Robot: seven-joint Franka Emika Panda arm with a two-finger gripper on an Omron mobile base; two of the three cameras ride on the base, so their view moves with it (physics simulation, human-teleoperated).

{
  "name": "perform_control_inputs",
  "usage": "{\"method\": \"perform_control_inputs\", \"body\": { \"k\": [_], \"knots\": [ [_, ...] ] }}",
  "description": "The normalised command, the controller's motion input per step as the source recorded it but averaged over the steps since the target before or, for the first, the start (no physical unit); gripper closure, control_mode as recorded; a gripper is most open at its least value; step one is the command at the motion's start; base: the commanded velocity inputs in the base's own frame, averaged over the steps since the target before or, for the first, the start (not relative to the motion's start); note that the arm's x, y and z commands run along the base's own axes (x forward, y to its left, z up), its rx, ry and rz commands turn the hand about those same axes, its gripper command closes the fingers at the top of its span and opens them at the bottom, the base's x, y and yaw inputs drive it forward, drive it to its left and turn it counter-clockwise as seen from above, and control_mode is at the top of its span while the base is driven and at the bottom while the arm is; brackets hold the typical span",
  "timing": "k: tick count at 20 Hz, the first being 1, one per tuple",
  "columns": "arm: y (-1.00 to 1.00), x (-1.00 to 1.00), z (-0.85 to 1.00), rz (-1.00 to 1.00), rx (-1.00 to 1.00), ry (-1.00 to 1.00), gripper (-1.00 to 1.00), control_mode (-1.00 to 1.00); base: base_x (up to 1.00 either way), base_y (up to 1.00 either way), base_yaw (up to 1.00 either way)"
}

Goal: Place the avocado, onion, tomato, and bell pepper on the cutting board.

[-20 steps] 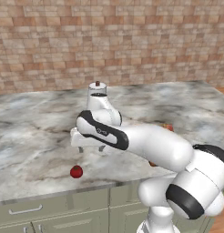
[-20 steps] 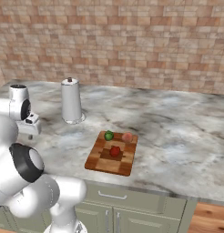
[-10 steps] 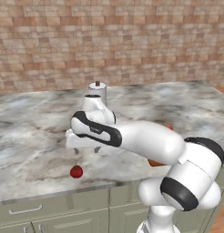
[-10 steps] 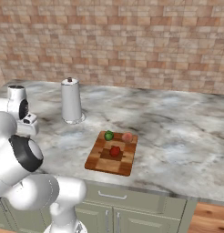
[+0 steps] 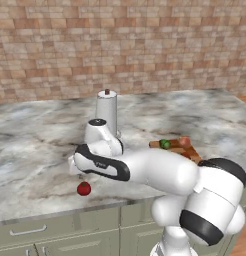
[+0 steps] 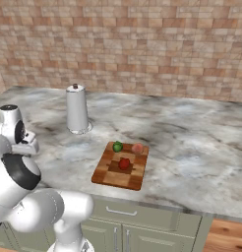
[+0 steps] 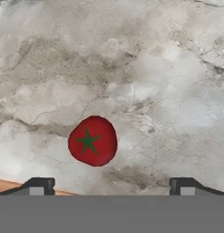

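The white arm reaches out low and to the left over the counter, its forearm lying nearly level and its wrist bent so that the hand points down at the marble. The hand hangs above the counter's front part with its two dark fingertips set wide apart and nothing between them.

Below it lies the tomato, a glossy deep-red ball with a small green star-shaped stem mark on top. It rests alone on the marble near the counter's front edge, apart from the fingertips and closer to the left one in the hand view.

The cutting board, a checker of light and dark brown blocks, lies further right, also near the front edge. On it sit the green avocado and the pale pink onion along its far side, with the red bell pepper at its middle.
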Motion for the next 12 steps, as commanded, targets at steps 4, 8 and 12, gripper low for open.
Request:
{"method": "perform_control_inputs", "body": {
  "k": [4, 8, 12],
  "knots": [
    [0.18, -0.01, -0.01, 0.0, 0.0, -0.07, -1.0, -1.0, 0.0, 0.0, 0.0],
    [0.16, 0.0, 0.0, 0.0, 0.0, 0.0, -1.0, -1.0, 0.0, 0.0, 0.0],
    [0.14, 0.01, 0.0, 0.0, 0.0, 0.0, -1.0, -1.0, 0.0, 0.0, 0.0]
  ]
}}
